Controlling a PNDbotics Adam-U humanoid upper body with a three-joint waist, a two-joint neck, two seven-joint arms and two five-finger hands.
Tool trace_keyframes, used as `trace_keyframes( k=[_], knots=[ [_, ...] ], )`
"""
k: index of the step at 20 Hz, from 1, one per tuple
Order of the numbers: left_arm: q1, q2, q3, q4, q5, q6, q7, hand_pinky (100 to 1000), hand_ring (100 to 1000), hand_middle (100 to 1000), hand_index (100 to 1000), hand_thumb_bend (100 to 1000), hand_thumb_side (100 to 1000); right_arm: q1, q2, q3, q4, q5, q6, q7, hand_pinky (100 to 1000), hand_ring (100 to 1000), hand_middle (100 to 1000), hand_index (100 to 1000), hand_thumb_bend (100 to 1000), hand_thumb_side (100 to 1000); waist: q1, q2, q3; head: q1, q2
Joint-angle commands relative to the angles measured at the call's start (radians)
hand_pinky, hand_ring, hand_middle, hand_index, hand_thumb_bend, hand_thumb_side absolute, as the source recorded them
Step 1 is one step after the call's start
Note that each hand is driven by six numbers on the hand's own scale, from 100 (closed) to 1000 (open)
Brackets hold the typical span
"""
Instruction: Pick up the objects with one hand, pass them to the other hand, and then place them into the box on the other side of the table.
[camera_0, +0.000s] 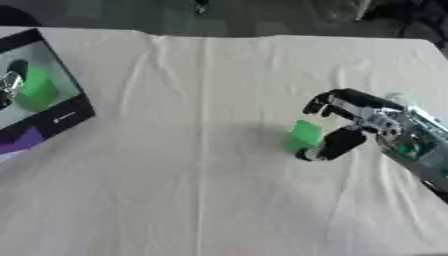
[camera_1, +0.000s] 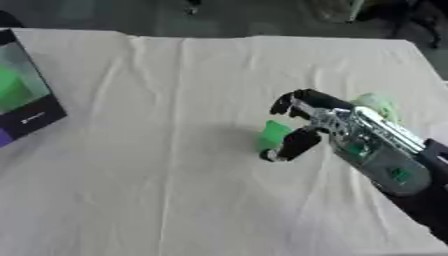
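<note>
A small green block (camera_0: 304, 136) stands near the middle of the white cloth (camera_0: 201, 190), a little toward the robot's right. Its top leans slightly to the right. The right hand (camera_0: 343, 125) comes in from the right edge and brackets it: the thumb (camera_0: 331, 145) reaches down beside the block's lower right corner, and the curled fingers (camera_0: 317, 103) arch above and just to the right of its top. Whether thumb or fingers actually touch the block cannot be told; the block looks to sit in the gap between them, resting on the cloth, with its shadow on the left.

The silver and black forearm (camera_1: 385, 160) slopes away toward the lower right corner, with green patches on its casing. Just behind the wrist lies a pale green, blurred thing (camera_1: 376, 104) on the cloth; its shape cannot be made out.

At the far left edge lies the box (camera_0: 39, 95), dark-rimmed and tilted, well apart from the block. Nothing stands on the cloth between the two.

The left eye view shows most of the box: a green thing (camera_0: 37, 89) inside and a metallic, dark shape (camera_0: 9, 85) at its left edge, plus a purple patch on its near side. The right eye view cuts the box to a corner, but shows more of the forearm and the pale green thing more plainly.
</note>
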Motion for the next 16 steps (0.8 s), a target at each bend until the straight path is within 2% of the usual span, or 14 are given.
trace_keyframes(
  k=[1,16],
  knots=[
    [-0.008,0.015,0.011,-0.011,-0.009,-0.001,0.006,903,646,659,730,412,534,-0.013,-0.009,-0.006,0.009,0.005,0.041,0.025,906,831,783,806,553,252,0.000,-0.006,0.002,-0.005,-0.002],
    [-0.003,0.006,0.011,-0.009,-0.021,-0.005,0.010,906,648,659,727,401,536,-0.012,0.016,-0.001,0.105,-0.002,0.060,-0.042,910,830,783,816,548,251,0.002,0.006,0.004,-0.014,-0.002]
  ],
)
